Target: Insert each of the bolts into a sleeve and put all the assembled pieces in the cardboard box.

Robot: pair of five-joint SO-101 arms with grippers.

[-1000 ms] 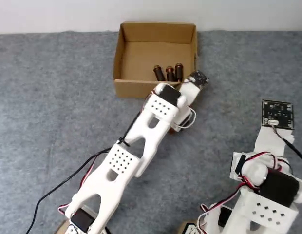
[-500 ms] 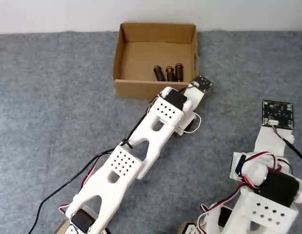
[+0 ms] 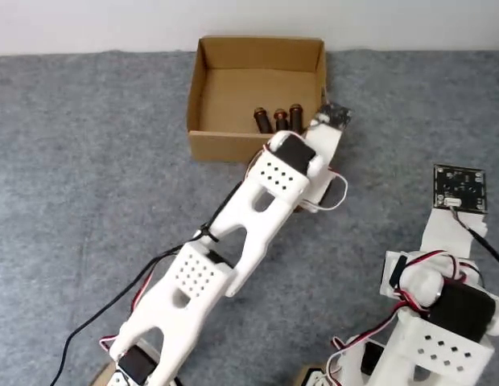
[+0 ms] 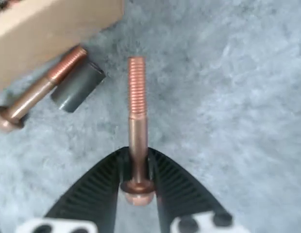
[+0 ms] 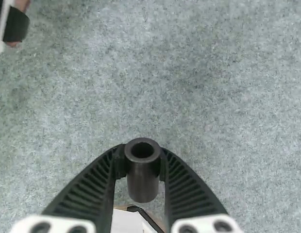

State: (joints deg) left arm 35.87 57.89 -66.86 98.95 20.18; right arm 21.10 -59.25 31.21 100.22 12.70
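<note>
My left pincer (image 4: 137, 167) grips a bolt (image 4: 137, 107), my right pincer (image 5: 142, 162) a sleeve (image 5: 142, 170) (mating step); next, I line tip with bore.

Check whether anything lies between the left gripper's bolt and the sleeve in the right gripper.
Nothing visible does. Only bare grey carpet lies between the bolt in the left gripper and the sleeve in the right gripper. A loose bolt and loose sleeve lie beside the cardboard box.

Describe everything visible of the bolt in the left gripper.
The bolt is copper-coloured metal: flanged head, smooth shank, threads on the far end. The left gripper is shut on its shank by the head, black ribbed fingers pressing both sides. It points out over grey carpet, with no sleeve on it.
</note>
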